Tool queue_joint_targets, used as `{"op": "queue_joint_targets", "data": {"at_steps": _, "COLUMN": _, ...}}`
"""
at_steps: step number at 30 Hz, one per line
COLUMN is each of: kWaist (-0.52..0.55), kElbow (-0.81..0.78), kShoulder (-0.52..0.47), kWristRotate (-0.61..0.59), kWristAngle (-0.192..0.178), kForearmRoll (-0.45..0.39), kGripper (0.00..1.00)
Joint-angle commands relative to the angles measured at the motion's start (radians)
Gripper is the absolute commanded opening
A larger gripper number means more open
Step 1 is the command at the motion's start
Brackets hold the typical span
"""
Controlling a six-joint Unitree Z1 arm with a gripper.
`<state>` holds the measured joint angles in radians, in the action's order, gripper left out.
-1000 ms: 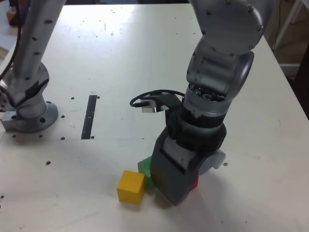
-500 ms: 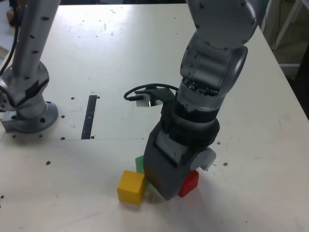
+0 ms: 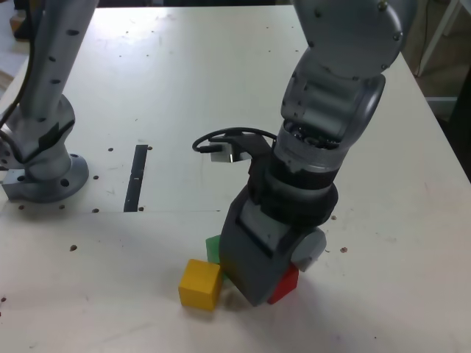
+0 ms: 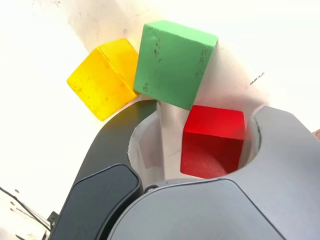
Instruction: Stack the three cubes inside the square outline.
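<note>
My gripper [image 3: 259,288] points down at the table's near edge, jaws on either side of the red cube [image 3: 286,282]. In the wrist view the red cube [image 4: 212,140] sits between the jaws of the gripper [image 4: 205,112]. One jaw touches it and a thin strip of table shows between it and the other jaw. The green cube [image 4: 172,62] lies just beyond the fingertips, with the yellow cube [image 4: 102,77] touching it. In the exterior view the green cube [image 3: 213,248] is half hidden behind the gripper and the yellow cube [image 3: 200,284] sits to its left. The square outline is out of view.
A second arm's grey base [image 3: 44,173] stands at the exterior view's left. A thin black strip [image 3: 136,176] lies on the white table [image 3: 184,88]. A black cable loop [image 3: 232,143] hangs by my wrist. The table's right edge [image 3: 441,125] is close.
The jaws have narrowed around the red cube. The wrist shifted a little to the exterior view's left and back, and the red cube came into sight beside the gripper.
</note>
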<state>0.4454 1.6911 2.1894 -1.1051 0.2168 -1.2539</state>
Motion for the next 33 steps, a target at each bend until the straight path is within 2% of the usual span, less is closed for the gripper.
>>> {"op": "queue_joint_targets", "data": {"at_steps": 1, "kWaist": 0.001, "kElbow": 0.006, "kShoulder": 0.010, "kWristRotate": 0.011, "kWristAngle": 0.003, "kForearmRoll": 0.005, "kGripper": 0.60}}
{"op": "queue_joint_targets", "data": {"at_steps": 5, "kWaist": 0.001, "kElbow": 0.010, "kShoulder": 0.016, "kWristRotate": 0.026, "kWristAngle": 0.005, "kForearmRoll": 0.016, "kGripper": 0.58}}
{"op": "queue_joint_targets", "data": {"at_steps": 12, "kWaist": 0.004, "kElbow": 0.015, "kShoulder": 0.015, "kWristRotate": 0.022, "kWristAngle": -0.017, "kForearmRoll": 0.031, "kGripper": 0.42}}
{"op": "queue_joint_targets", "data": {"at_steps": 21, "kWaist": 0.018, "kElbow": 0.028, "kShoulder": 0.013, "kWristRotate": 0.026, "kWristAngle": -0.055, "kForearmRoll": 0.023, "kGripper": 0.37}}
{"op": "queue_joint_targets", "data": {"at_steps": 26, "kWaist": 0.030, "kElbow": 0.052, "kShoulder": 0.005, "kWristRotate": 0.078, "kWristAngle": -0.092, "kForearmRoll": 0.002, "kGripper": 0.37}}
{"op": "queue_joint_targets", "data": {"at_steps": 33, "kWaist": 0.035, "kElbow": 0.087, "kShoulder": -0.044, "kWristRotate": 0.157, "kWristAngle": -0.167, "kForearmRoll": -0.021, "kGripper": 0.33}}
